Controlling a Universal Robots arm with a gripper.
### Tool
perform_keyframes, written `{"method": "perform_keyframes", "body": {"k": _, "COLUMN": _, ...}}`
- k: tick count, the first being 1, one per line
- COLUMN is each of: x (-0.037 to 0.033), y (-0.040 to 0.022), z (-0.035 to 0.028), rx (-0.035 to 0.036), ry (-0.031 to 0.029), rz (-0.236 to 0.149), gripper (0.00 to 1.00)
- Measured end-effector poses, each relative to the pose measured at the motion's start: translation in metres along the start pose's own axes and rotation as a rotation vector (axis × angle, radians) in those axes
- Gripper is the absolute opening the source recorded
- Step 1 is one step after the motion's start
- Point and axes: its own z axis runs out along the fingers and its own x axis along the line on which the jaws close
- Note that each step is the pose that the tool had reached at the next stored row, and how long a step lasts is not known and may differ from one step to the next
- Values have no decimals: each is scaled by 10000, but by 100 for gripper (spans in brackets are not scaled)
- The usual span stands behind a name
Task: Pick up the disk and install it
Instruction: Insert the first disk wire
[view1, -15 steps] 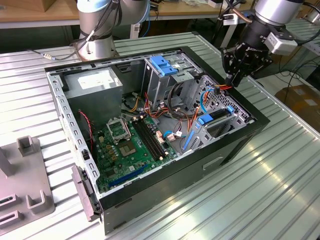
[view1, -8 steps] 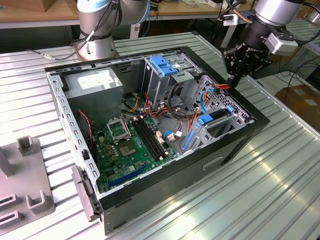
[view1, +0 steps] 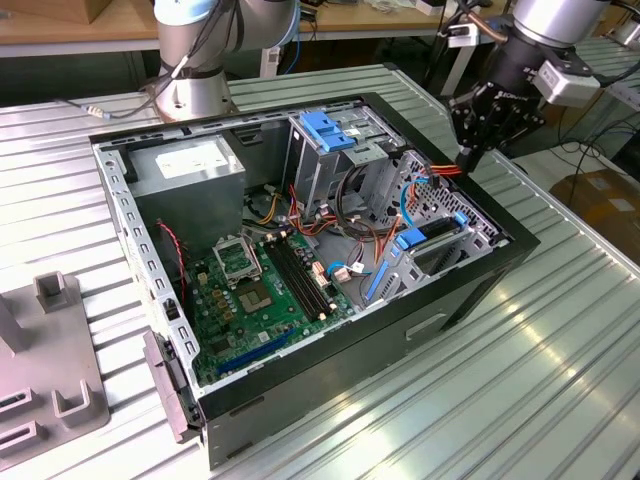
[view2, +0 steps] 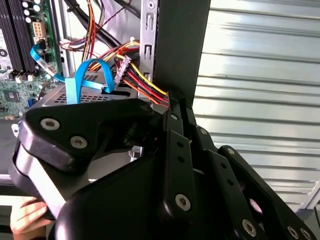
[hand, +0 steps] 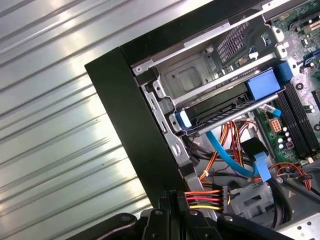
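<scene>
Table (view1: 560, 330): ribbed sheet metal, shiny, w/ glare streaks. PC case (view1: 330, 375): outer shell matt black, inner frame bare dull-grey metal w/ punched holes. Drive cage (view1: 320, 165): bare metal; latch (view1: 328, 130) on top is blue plastic. Disk (hand: 220, 106): smooth blue plastic rails, slight sheen. Motherboard (view1: 260, 290): green PCB. Gripper (view1: 468, 158): matt black, bright metal screws.

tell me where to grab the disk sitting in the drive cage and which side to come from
Probably by the blue rail ends on the exposed edge of the disk, one at each end, coming from straight above. The disk stands on edge inside the metal cage, so its broad faces are covered and only that edge looks free. The blue cable may crowd the approach.
</scene>
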Motion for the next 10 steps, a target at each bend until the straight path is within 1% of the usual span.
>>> {"method": "perform_keyframes", "body": {"k": 1, "x": 0, "y": -1, "z": -17, "rx": -5, "ry": -14, "rz": 0, "gripper": 16}}
{"method": "perform_keyframes", "body": {"k": 3, "x": 1, "y": 0, "z": -32, "rx": -12, "ry": -34, "rz": 1, "gripper": 16}}
{"method": "perform_keyframes", "body": {"k": 5, "x": 1, "y": -1, "z": -33, "rx": -12, "ry": -35, "rz": 51, "gripper": 16}}
{"method": "perform_keyframes", "body": {"k": 6, "x": 1, "y": -1, "z": -35, "rx": -16, "ry": -32, "rz": 139, "gripper": 16}}
{"method": "perform_keyframes", "body": {"k": 10, "x": 1, "y": -1, "z": -31, "rx": -37, "ry": 4, "rz": 1435, "gripper": 16}}
